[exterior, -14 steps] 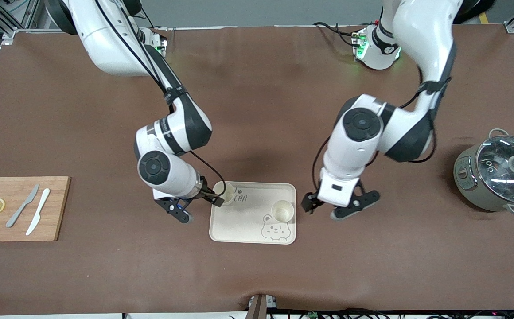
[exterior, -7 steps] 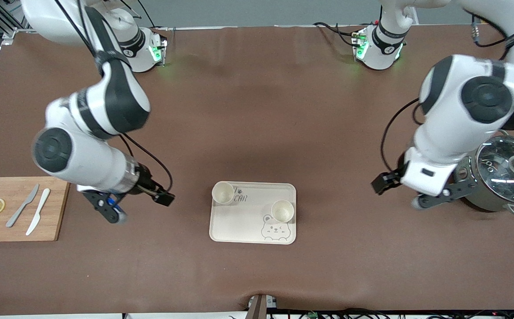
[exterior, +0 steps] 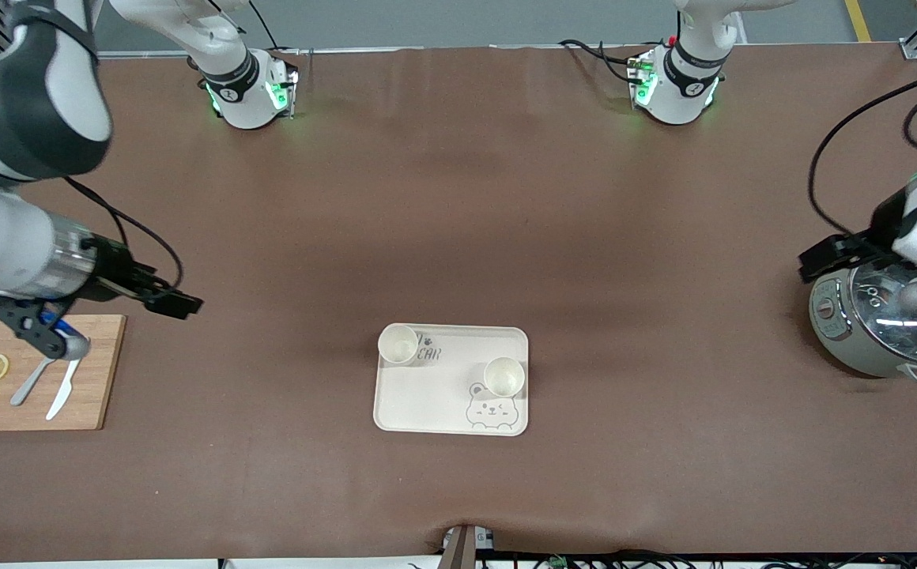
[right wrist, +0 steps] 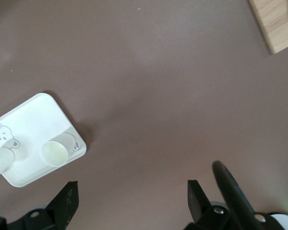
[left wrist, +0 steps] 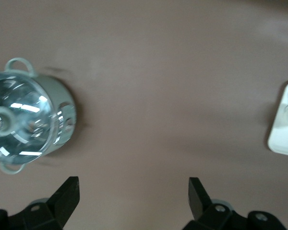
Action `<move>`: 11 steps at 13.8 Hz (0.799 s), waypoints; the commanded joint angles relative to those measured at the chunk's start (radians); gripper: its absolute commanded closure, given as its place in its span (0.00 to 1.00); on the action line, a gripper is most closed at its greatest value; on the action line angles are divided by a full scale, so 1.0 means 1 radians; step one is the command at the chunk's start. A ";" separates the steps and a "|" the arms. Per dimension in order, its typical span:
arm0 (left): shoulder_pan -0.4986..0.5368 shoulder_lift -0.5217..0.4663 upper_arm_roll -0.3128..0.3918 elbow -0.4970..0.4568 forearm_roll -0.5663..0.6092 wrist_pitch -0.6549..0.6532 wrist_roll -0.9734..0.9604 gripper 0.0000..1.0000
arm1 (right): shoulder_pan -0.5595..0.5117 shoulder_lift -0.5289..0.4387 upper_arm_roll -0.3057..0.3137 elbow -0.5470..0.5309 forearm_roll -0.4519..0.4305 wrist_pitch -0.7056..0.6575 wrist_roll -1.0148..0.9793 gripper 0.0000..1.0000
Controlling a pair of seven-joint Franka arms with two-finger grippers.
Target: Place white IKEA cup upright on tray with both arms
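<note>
The cream tray with the bear drawing lies at the table's middle. Two white cups stand upright on it: one at the corner toward the right arm's end, the other above the bear. My right gripper is open and empty, over bare table beside the cutting board. Its wrist view shows its open gripper, the tray and a cup. My left gripper is open and empty, beside the pot. Its wrist view shows its open gripper and a tray corner.
A wooden cutting board with two knives and lemon slices lies at the right arm's end. A grey pot with a glass lid stands at the left arm's end and shows in the left wrist view. The board's corner shows in the right wrist view.
The right gripper let go of the cup at the tray's corner. Both arms rose and swung away from the tray toward their own ends of the table.
</note>
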 commanded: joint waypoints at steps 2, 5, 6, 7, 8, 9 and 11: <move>0.027 -0.073 -0.008 -0.030 -0.010 -0.076 0.036 0.00 | -0.109 -0.209 0.016 -0.206 -0.020 0.015 -0.331 0.00; 0.030 -0.116 -0.002 -0.030 -0.004 -0.119 0.068 0.00 | -0.126 -0.282 0.019 -0.213 -0.095 -0.047 -0.358 0.00; 0.030 -0.136 0.004 -0.030 -0.005 -0.130 0.094 0.00 | -0.125 -0.300 0.019 -0.211 -0.105 -0.060 -0.376 0.00; 0.033 -0.142 0.004 -0.030 -0.007 -0.139 0.108 0.00 | -0.128 -0.309 0.015 -0.205 -0.114 -0.086 -0.438 0.00; 0.039 -0.144 0.001 -0.030 -0.010 -0.155 0.108 0.00 | -0.129 -0.320 0.013 -0.205 -0.129 -0.095 -0.501 0.00; 0.044 -0.150 0.000 -0.028 -0.007 -0.164 0.110 0.00 | -0.129 -0.328 0.013 -0.205 -0.151 -0.097 -0.514 0.00; 0.047 -0.188 0.004 -0.036 -0.005 -0.169 0.137 0.00 | -0.132 -0.348 -0.004 -0.213 -0.166 -0.104 -0.525 0.00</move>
